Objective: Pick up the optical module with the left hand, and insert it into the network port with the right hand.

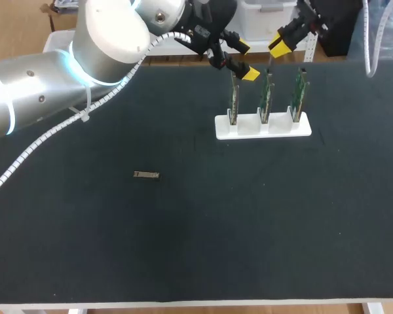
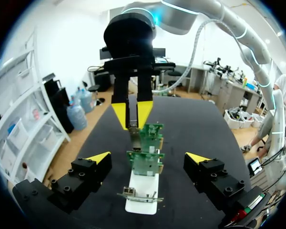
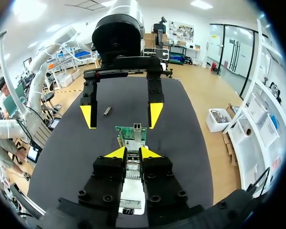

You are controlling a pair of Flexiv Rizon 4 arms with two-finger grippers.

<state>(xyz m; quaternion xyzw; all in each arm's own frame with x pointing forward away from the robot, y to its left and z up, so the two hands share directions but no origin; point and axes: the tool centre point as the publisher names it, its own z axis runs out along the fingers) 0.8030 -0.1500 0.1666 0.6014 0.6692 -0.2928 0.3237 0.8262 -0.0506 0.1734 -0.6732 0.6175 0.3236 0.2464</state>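
A small silver optical module (image 1: 146,174) lies flat on the black table (image 1: 183,248), left of centre; the right wrist view shows this same module (image 3: 107,111) far ahead. Three green boards (image 1: 266,98) stand upright in a white holder (image 1: 262,125). My left gripper (image 1: 246,60) hovers open and empty above the holder's left end, and the left wrist view shows its fingers either side of the board row (image 2: 145,162). My right gripper (image 3: 133,152) is shut on a second silver module (image 3: 132,164), held at the top of a board (image 3: 132,136); which board I cannot tell.
The holder stands at the table's back right. The two grippers face each other closely over the board row, with my right gripper (image 2: 131,114) just ahead of my left one. The left arm (image 1: 52,78) and its white cable cross the table's back left.
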